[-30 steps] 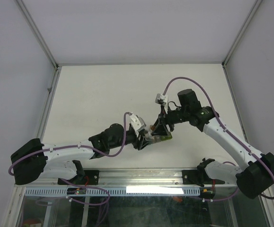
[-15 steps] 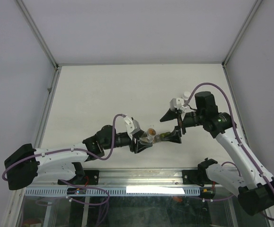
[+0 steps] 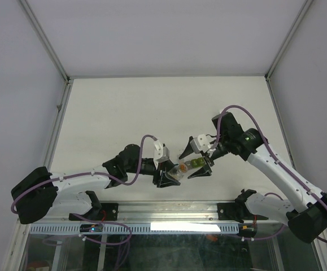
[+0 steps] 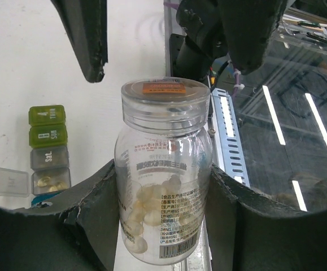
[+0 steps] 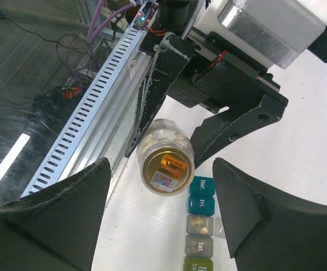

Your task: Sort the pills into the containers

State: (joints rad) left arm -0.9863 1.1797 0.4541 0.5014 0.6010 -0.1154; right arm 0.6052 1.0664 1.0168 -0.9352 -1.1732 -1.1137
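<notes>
My left gripper [image 3: 168, 176] is shut on a clear pill bottle [image 3: 179, 169] with its cap on, and holds it tilted well above the table. The left wrist view shows pale pills inside the bottle [image 4: 163, 169] between my fingers [image 4: 95, 214]. My right gripper [image 3: 193, 161] is open, its jaws wide either side of the bottle's cap [image 5: 166, 167] without touching it. The containers [image 5: 201, 226] lie on the table beside the bottle. One grey compartment [image 4: 50, 180] has its lid [image 4: 8, 182] open and holds a few pills.
The metal rail [image 5: 90, 124] at the table's near edge runs right beside the bottle. Glass and cables [image 4: 299, 113] lie beyond the rail. White walls [image 3: 16, 68] enclose the table on three sides.
My right gripper drew back to the right from the bottle's cap, then came back with its jaws wide around it. My left gripper shifted the bottle slightly nearer the front edge.
</notes>
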